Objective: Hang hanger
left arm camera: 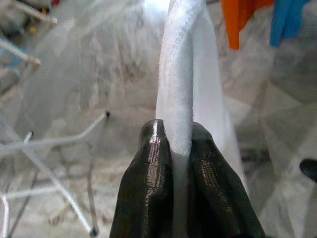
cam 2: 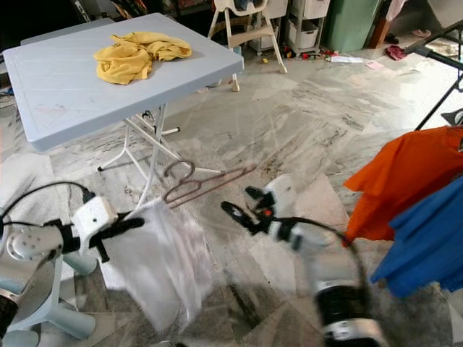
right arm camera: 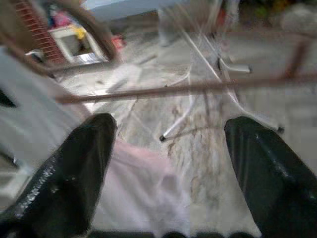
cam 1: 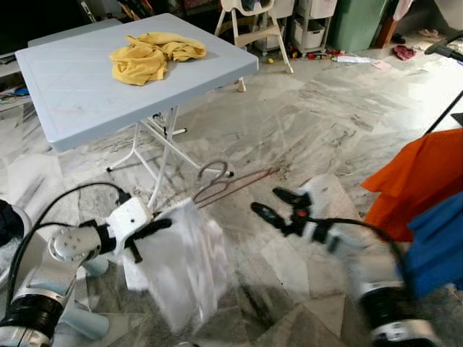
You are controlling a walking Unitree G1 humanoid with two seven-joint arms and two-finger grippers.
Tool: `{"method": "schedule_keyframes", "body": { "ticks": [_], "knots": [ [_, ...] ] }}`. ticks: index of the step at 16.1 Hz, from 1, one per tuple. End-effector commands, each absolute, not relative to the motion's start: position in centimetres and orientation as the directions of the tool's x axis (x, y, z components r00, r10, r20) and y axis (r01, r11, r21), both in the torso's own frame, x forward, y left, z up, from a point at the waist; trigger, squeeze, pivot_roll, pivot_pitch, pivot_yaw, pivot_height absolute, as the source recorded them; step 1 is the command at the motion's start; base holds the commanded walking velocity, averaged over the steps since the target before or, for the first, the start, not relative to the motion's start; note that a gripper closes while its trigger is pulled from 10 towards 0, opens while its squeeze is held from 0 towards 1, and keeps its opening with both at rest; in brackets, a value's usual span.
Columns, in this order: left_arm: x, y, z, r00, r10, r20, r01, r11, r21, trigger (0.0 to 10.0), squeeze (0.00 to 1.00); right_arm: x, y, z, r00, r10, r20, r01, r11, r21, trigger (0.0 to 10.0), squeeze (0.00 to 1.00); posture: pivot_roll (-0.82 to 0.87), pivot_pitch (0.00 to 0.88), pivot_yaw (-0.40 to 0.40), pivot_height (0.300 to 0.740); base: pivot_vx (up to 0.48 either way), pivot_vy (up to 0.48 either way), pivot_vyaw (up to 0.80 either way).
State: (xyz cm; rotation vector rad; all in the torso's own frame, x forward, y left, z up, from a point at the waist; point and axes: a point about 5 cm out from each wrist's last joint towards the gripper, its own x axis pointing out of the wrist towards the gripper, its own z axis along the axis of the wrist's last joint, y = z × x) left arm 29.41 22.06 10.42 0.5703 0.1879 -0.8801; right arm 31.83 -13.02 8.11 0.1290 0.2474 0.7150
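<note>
White garment (cam 1: pixel 184 264) on hanger (cam 1: pixel 224 184), pinched between left fingers (left arm camera: pixel 153 173).

A pale blue folding table (cam 1: pixel 87 101) on the marble floor (cam 1: pixel 325 123) carries a crumpled yellow cloth (cam 1: pixel 152 54)

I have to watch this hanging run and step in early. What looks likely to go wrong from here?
1. The left gripper pinches only an edge of the white garment; the cloth may slip out.
2. The hanger sits half in the garment and nothing holds it, so it may drop.
3. The right gripper is open and blurred near the hanger; it might knock it instead of gripping it.
</note>
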Motion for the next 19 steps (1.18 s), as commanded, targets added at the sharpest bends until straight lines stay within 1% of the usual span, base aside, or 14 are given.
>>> {"method": "schedule_keyframes", "body": {
  "ticks": [1, 4, 5, 6, 7, 8, 9, 10, 12, 13, 14, 15, 16, 19],
  "knots": [
    [29.4, 22.1, 11.5, 0.635, -0.688, -0.351, 0.765, 0.498, 0.408, 0.0, 0.0, 31.9, -13.2, 6.9, 0.759, 0.594, -0.266, -0.549, 0.804, 0.226, 10.0, 0.0, -0.03, 0.041, 0.042, 0.74, 0.0, 0.0, 0.0],
    [29.7, 21.2, 12.6, 0.656, -0.696, -0.292, 0.735, 0.503, 0.455, 0.0, 0.0, 32.3, -12.5, 6.3, 0.85, 0.455, -0.267, -0.39, 0.883, 0.263, 10.0, 0.0, -0.01, 0.036, 0.036, 0.74, 0.0, 0.0, 0.0],
    [29.9, 21.0, 13.3, 0.679, -0.689, -0.252, 0.708, 0.526, 0.471, 0.0, 0.0, 32.7, -12.4, 6.3, 0.886, 0.382, -0.263, -0.28, 0.893, 0.353, 10.0, 0.0, -0.01, 0.036, 0.034, 0.74, 0.0, 0.0, 0.0],
    [29.9, 20.9, 13.7, 0.687, -0.687, -0.239, 0.699, 0.533, 0.476, 0.0, 0.0, 32.9, -12.6, 6.2, 0.903, 0.334, -0.271, -0.217, 0.898, 0.383, 10.0, 0.0, -0.01, 0.037, 0.031, 0.74, 0.0, 0.0, 0.0],
    [29.9, 20.8, 14.1, 0.692, -0.686, -0.225, 0.692, 0.542, 0.477, 0.0, 0.0, 33.2, -12.6, 6.2, 0.919, 0.34, -0.197, -0.172, 0.799, 0.576, 10.0, 0.0, 0.0, 0.035, 0.028, 0.74, 0.0, 0.0, 0.0],
    [29.9, 20.7, 14.2, 0.692, -0.686, -0.224, 0.692, 0.542, 0.477, 0.0, 0.0, 33.2, -12.7, 6.3, 0.926, 0.34, -0.162, -0.19, 0.794, 0.578, 10.0, 0.0, 0.0, 0.035, 0.028, 0.74, 0.0, 0.0, 0.0],
    [29.7, 20.6, 14.2, 0.687, -0.69, -0.226, 0.696, 0.536, 0.477, 0.0, 0.0, 33.1, -12.7, 6.2, 0.932, 0.319, -0.171, -0.201, 0.849, 0.489, 10.0, 0.0, 0.0, 0.035, 0.029, 0.74, 0.0, 0.0, 0.0],
    [29.7, 20.6, 14.3, 0.686, -0.691, -0.226, 0.696, 0.535, 0.478, 0.0, 0.0, 33.0, -12.5, 6.0, 0.922, 0.334, -0.195, -0.213, 0.859, 0.465, 10.0, 0.0, 0.0, 0.036, 0.03, 0.74, 0.0, 0.0, 0.0],
    [29.7, 20.3, 14.5, 0.684, -0.696, -0.218, 0.697, 0.535, 0.477, 0.0, 0.0, 32.8, -12.1, 5.9, 0.895, 0.406, -0.184, -0.274, 0.828, 0.489, 10.0, 0.0, 0.0, 0.035, 0.03, 0.74, 0.0, 0.0, 0.0],
    [29.7, 19.9, 14.7, 0.675, -0.706, -0.212, 0.703, 0.53, 0.475, 0.0, 0.0, 32.7, -11.8, 5.8, 0.876, 0.446, -0.186, -0.334, 0.837, 0.433, 10.0, 1.0, 0.0, 0.034, 0.03, 0.74, 0.0, 0.0, 0.0],
    [29.7, 19.9, 14.7, 0.675, -0.706, -0.212, 0.703, 0.53, 0.475, 0.0, 0.0, 32.7, -11.8, 5.8, 0.876, 0.446, -0.186, -0.334, 0.837, 0.433, 10.0, 1.0, 0.0, 0.034, 0.03, 0.74, 0.0, 0.0, 0.0],
    [29.5, 18.9, 15.6, 0.644, -0.74, -0.193, 0.722, 0.504, 0.474, 0.0, 0.0, 32.4, -11.6, 5.2, 0.834, 0.494, -0.246, -0.436, 0.863, 0.256, 10.0, 1.0, 0.0, 0.041, 0.029, 0.74, 0.0, 0.0, 0.0],
    [29.5, 18.6, 15.9, 0.636, -0.748, -0.188, 0.726, 0.499, 0.473, 0.0, 0.0, 32.3, -11.8, 4.8, 0.823, 0.498, -0.274, -0.443, 0.864, 0.24, 10.0, 1.0, 0.0, 0.042, 0.028, 0.74, 0.0, 0.0, 0.0],
    [28.7, 17.4, 16.6, 0.586, -0.794, -0.162, 0.751, 0.456, 0.477, 0.0, 0.0, 32.2, -11.0, 4.8, 0.763, 0.587, -0.271, -0.505, 0.803, 0.315, 10.0, 1.0, 0.0, 0.058, 0.03, 0.74, 0.0, 0.0, 0.0]
  ]
}}
